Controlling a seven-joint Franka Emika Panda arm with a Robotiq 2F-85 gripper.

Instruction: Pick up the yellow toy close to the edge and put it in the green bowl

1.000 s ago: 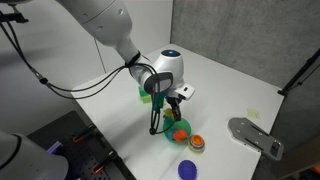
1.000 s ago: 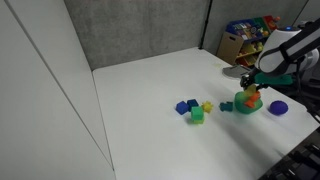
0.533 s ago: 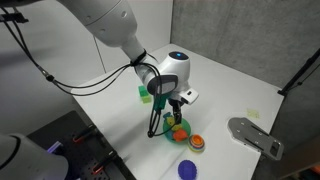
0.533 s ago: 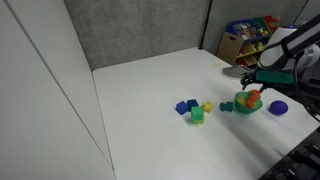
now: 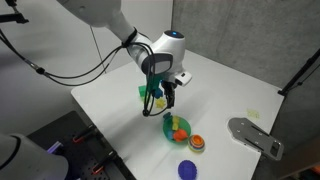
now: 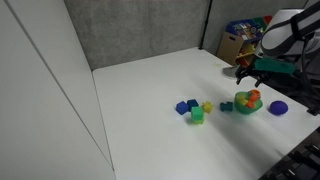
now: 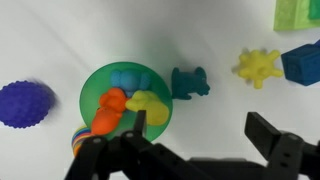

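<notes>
In an exterior view the arm [image 5: 110, 20] arches in over the desk [image 5: 230, 90], wrist bent straight down. The pincer [image 5: 166, 103] hangs clear above the green bowl [image 5: 168, 130], which is near the desk's front corner. In an exterior view from across the desk, the pincer [image 6: 250, 76] hovers over the green bowl [image 6: 244, 108], close to the robot-side edge. Wrist view: the pincer [image 7: 180, 142] is spread wide and empty. The yellow toy [image 7: 150, 103] lies inside the green bowl [image 7: 88, 95], beside an orange toy [image 7: 110, 110].
</notes>
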